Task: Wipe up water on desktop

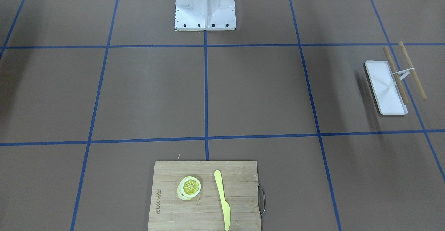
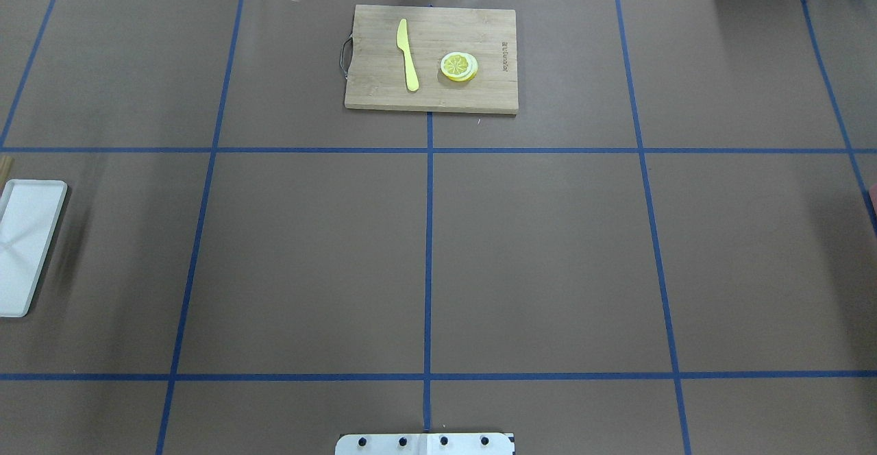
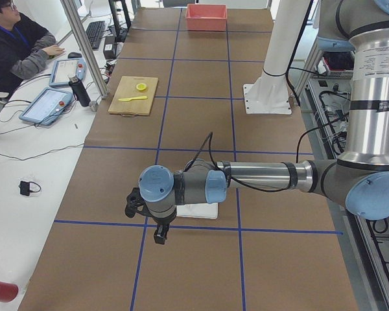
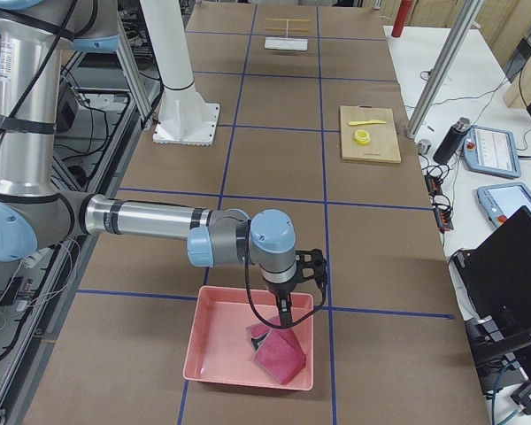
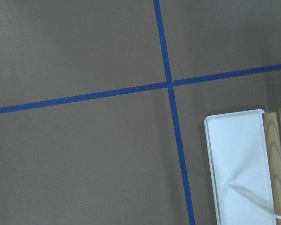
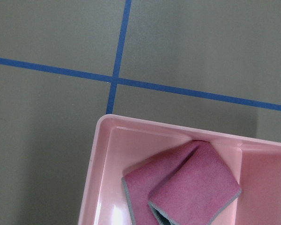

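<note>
The desktop [image 2: 548, 256] is a matte brown surface with a grid of blue tape lines; I see no water on it in any view. A magenta cloth [image 6: 187, 185] lies folded in a pink tray [image 6: 145, 123] at the table's right end. My right gripper [image 4: 283, 319] hangs just above that cloth [image 4: 279, 356]; I cannot tell whether it is open or shut. My left gripper [image 3: 159, 234] hovers over the desktop beside a white tray [image 3: 198, 210] at the left end; I cannot tell its state either. Neither wrist view shows any fingers.
The white tray [image 1: 386, 88] has two wooden sticks [image 1: 412, 69] joined by a white band lying across its edge. A bamboo cutting board [image 2: 431, 57] at the far side holds a yellow knife [image 2: 408, 54] and lemon slices [image 2: 459, 66]. The white robot base [image 1: 205, 8] stands at the middle of the table's near edge. An operator [image 3: 19, 45] sits beside the table.
</note>
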Controlling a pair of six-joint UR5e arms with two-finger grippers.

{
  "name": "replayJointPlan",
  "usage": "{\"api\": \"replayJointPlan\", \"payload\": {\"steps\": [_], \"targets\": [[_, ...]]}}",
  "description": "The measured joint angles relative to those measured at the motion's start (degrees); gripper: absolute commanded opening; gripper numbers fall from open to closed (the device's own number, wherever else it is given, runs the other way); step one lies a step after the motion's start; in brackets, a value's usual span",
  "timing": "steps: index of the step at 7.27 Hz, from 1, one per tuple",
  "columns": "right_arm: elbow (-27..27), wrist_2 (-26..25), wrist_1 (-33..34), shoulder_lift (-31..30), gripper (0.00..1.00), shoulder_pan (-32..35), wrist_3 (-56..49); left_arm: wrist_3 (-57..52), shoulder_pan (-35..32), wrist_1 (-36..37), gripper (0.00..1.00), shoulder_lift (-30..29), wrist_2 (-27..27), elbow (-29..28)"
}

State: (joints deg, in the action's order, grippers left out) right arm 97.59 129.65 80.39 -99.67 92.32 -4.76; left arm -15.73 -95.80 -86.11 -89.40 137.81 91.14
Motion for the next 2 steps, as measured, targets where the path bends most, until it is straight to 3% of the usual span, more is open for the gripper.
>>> {"api": "replayJointPlan", "payload": {"steps": [2], "targets": [[0.0,0.4,0.8,0.2,1.0,-0.1,0.0,0.0,0.0,0.0,0.99,0.0,0.0,0.0]]}}
